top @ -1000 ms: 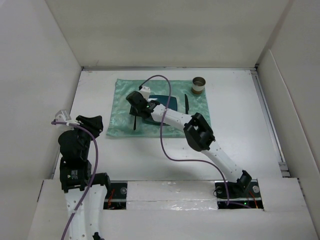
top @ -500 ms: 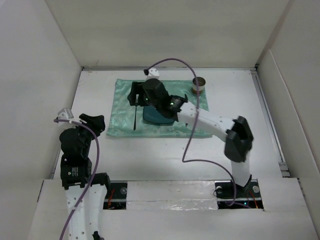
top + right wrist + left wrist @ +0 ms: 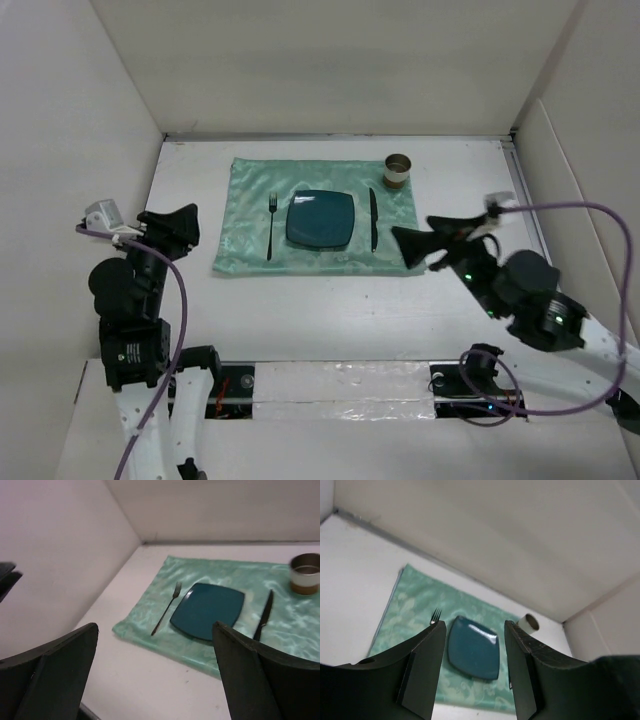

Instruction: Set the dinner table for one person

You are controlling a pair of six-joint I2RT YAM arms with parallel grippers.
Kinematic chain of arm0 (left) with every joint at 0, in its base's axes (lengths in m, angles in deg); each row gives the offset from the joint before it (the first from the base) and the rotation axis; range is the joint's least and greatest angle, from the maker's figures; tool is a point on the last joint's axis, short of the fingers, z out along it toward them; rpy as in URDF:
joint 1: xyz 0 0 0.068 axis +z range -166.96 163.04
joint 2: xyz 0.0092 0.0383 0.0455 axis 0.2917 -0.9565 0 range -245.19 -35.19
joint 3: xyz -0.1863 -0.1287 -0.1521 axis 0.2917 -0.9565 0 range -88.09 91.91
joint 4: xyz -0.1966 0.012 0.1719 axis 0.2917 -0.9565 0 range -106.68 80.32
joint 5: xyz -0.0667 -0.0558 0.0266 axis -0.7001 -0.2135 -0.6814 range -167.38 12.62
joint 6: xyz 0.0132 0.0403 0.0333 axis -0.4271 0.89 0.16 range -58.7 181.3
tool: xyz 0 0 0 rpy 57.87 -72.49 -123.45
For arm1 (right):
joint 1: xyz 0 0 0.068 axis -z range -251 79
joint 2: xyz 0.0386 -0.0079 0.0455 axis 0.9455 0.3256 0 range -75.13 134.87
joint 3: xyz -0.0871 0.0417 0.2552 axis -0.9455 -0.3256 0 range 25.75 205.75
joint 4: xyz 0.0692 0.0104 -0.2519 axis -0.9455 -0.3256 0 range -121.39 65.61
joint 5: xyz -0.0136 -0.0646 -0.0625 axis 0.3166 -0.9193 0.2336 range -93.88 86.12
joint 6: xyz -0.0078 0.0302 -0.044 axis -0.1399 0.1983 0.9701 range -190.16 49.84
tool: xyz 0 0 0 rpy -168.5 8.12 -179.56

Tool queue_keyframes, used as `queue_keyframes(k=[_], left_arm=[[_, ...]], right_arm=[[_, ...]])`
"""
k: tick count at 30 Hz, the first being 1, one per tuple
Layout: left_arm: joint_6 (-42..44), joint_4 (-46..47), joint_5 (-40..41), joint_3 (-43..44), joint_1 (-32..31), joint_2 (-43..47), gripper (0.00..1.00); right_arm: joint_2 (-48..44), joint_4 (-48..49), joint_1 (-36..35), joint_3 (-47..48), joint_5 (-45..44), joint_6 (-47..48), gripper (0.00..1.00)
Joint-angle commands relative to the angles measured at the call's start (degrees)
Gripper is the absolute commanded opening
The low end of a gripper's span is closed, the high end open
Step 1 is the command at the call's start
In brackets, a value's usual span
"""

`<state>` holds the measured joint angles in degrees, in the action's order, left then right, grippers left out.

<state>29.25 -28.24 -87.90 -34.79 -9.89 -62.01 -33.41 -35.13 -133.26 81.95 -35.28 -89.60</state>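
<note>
While both my arms hang off the setting: neither gripper holds anything; the work looks all but finished.
Bench: the matte white bench point(image 3: 330, 310) fills the middle of the top view between white wall panels point(image 3: 330, 70); the whole setting sits in its upper half.
Cloth: the mint-green cloth point(image 3: 245, 190) lies flat on the bench at upper centre; it carries all four pieces.
Plate: the square teal plate point(image 3: 321, 220) sits in the middle of the cloth; it is bare.
Fork: the fork point(image 3: 271, 226) lies just left of the plate in the frame, apart from it; tines toward the top of the frame.
Knife: the knife point(image 3: 373, 220) lies just right of the plate, roughly parallel to the fork.
Cup: the small round cup point(image 3: 398, 172) stands upright at the cloth's upper right corner, beyond the knife's far end.
Left: my left gripper point(image 3: 473, 630) is spread apart and empty; it is at the left of the top view, raised, beside the cloth and not touching it.
Right: my right gripper point(image 3: 155, 630) is released wide and empty; it is right of centre in the top view, raised off the cloth's lower right corner.
Done: I judge cloth, plate, fork, knife and cup all placed in the usual order for one.
Remaining: little or nothing, as far as I can see; no spoon or napkin shows in any view; perhaps only parking my arms.
</note>
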Motion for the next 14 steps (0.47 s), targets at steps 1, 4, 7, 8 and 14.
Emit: queue_keyframes(k=[1,4,7,8,14], left_arm=[[-0.6,3.7,0.8,5.4,-0.4,0.4,0.47],[0.4,2.5,3.0,5.9,-0.4,0.8,0.47],[0.9,2.4,2.9,3.1,-0.4,0.9,0.42],[0.9,3.0,2.4,2.0,-0.4,0.9,0.4],[-0.4,7.0,-2.4,-2.9,-0.4,0.7,0.49]], right_arm=[[-12.4,-6.6,-0.2,-3.2,-14.9,-2.1,1.0],[-23.2,-7.5,-0.2,-7.5,-23.9,-3.5,1.0],[-29.0,-7.6,-0.2,-10.2,-27.3,-3.8,1.0],[-29.4,-7.8,-0.2,-10.4,-28.3,-4.2,1.0],[-24.3,-5.4,-0.2,-8.6,-25.0,-3.3,1.0]])
